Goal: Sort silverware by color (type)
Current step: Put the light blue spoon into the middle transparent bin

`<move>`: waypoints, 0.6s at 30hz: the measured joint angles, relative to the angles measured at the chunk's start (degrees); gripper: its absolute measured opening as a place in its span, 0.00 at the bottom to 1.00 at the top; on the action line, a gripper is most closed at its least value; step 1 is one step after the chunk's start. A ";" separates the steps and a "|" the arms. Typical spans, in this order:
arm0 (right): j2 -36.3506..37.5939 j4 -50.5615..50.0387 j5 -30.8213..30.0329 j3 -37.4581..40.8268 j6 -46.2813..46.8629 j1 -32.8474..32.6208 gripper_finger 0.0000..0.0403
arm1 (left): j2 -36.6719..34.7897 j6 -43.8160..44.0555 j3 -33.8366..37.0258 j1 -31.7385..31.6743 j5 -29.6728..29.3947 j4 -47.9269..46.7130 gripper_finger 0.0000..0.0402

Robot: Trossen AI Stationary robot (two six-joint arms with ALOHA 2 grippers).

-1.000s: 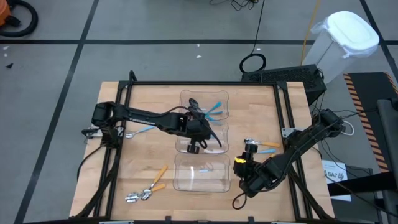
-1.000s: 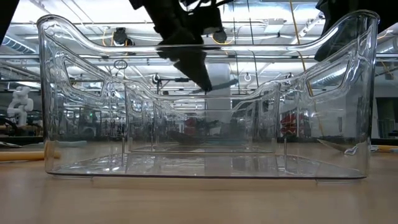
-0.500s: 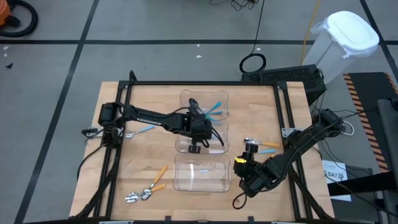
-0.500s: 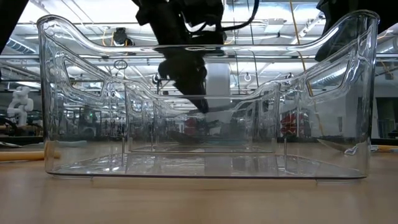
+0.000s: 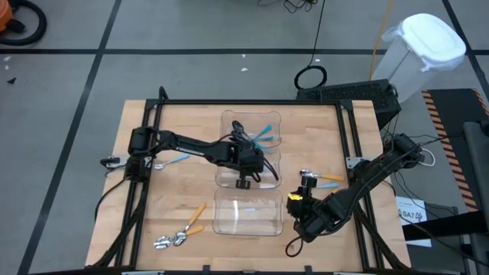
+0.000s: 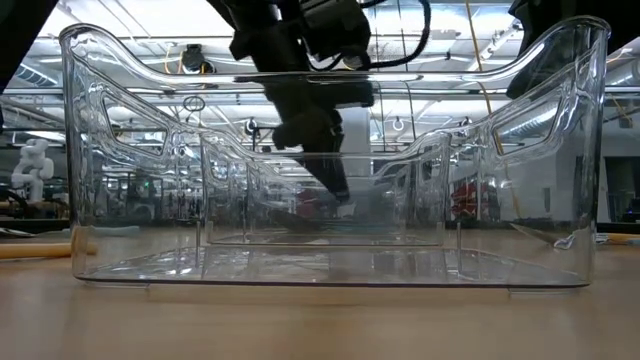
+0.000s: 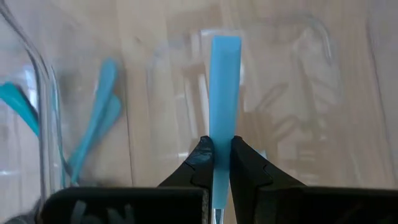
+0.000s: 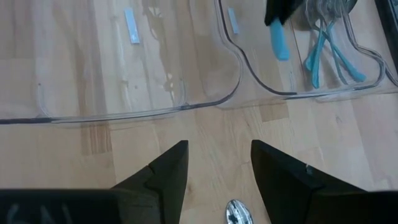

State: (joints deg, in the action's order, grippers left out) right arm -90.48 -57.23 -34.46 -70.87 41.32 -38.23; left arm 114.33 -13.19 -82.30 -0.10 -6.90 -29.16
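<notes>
1. The left gripper (image 7: 222, 163) pinches a light-blue spoon (image 7: 224, 93) by its handle, above the middle clear bin (image 5: 270, 177).
2. The right gripper (image 8: 216, 167), fingers spread, waits just beside that bin's near neighbour.

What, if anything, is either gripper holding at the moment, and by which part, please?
The left gripper is shut on a light-blue-handled spoon, pinching its handle. The right gripper is open and holds nothing.

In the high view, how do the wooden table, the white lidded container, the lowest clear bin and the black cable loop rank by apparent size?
1. wooden table
2. white lidded container, though it stands taller, nearer the camera, so unsure against the next
3. lowest clear bin
4. black cable loop
</notes>
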 joint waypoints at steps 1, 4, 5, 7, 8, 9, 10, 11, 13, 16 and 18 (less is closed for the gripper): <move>0.00 -0.01 0.00 0.00 0.00 0.00 0.42 | 0.06 0.00 0.00 -0.10 0.00 -0.66 0.06; 0.00 -0.01 -0.04 0.00 -0.02 -0.01 0.42 | 0.06 0.68 0.05 -0.21 0.00 -0.31 0.06; 0.00 -0.05 -0.04 0.00 -0.02 -0.01 0.42 | 0.04 1.07 0.02 -0.25 -0.02 -0.29 0.06; 0.00 -0.01 -0.09 0.00 -0.02 -0.01 0.42 | 0.04 1.59 0.02 -0.26 -0.01 -0.56 0.06; 0.00 -0.03 -0.09 0.00 -0.02 0.01 0.42 | 0.04 1.75 0.02 -0.25 -0.02 -0.49 0.06; 0.00 -0.05 -0.09 0.00 -0.02 -0.01 0.42 | 0.04 1.96 0.02 -0.24 -0.02 -0.53 0.06; 0.00 -0.02 -0.11 0.00 -0.02 -0.01 0.42 | 0.05 2.28 0.02 -0.24 0.00 -0.47 0.06; 0.00 -0.01 -0.12 0.00 -0.02 -0.01 0.42 | 0.48 2.40 0.00 -0.24 -0.02 0.04 0.06; 0.00 0.00 -0.17 0.00 -0.02 0.00 0.42 | 1.00 2.78 -0.03 -0.25 0.41 0.39 0.06; 0.00 0.01 -0.22 0.00 -0.02 -0.01 0.42 | 2.28 2.56 -0.02 -0.26 -0.15 1.01 0.06; 0.00 0.02 -0.22 0.00 -0.02 0.01 0.42 | 2.94 2.58 0.13 -0.26 -0.14 0.09 0.06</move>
State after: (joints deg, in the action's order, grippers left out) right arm -90.48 -57.20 -34.68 -70.87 41.30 -38.22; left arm 117.26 -10.61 -82.17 -0.36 -7.04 -29.07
